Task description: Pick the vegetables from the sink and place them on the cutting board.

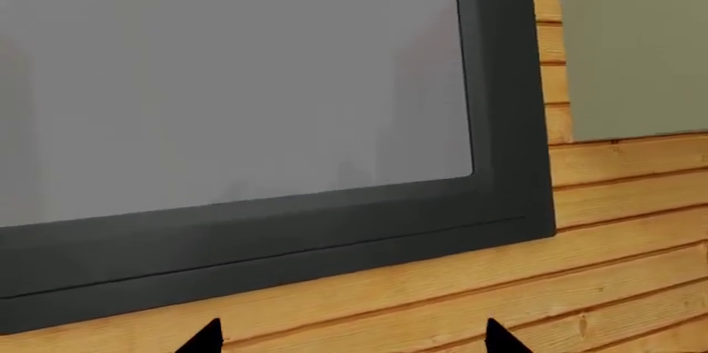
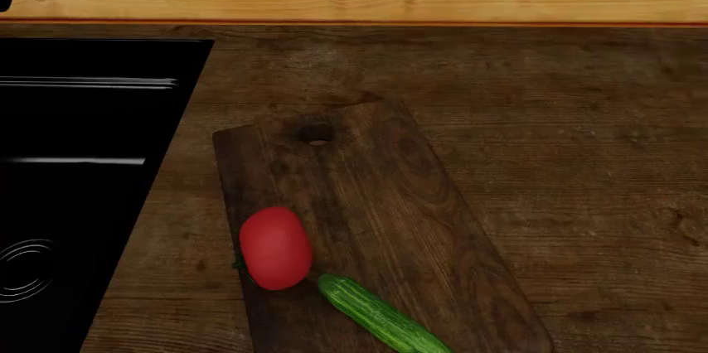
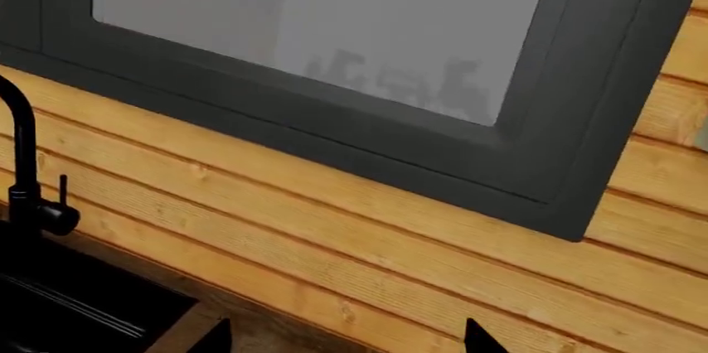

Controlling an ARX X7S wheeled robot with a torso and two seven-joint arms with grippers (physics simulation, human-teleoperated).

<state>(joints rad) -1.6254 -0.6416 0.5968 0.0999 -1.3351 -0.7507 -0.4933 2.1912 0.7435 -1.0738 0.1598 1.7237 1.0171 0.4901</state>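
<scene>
Red and green both lie on the dark brown cutting board (image 2: 420, 229) in the head view: the tomato (image 2: 274, 247) sits at the board's left edge, and the cucumber (image 2: 382, 316) lies just beside it, slanting toward the near end and cut off by the frame. The black sink (image 2: 78, 162) at the left shows a bare basin floor and a ringed drain (image 2: 25, 268), with no vegetable in the part that is visible. I judge the placing step done, or very nearly so.

Neither arm appears in the head view. The left gripper (image 1: 351, 338) shows two dark fingertips well apart with nothing between them, facing a dark-framed window (image 1: 503, 121) on the wooden plank wall (image 1: 631, 220). The right gripper (image 3: 345, 338) is likewise spread and empty, looking toward the same kind of wall, with the faucet (image 3: 25, 171) at one side.

What remains, if anything, is checking the hidden part of the sink and keeping the arms clear of the board.
</scene>
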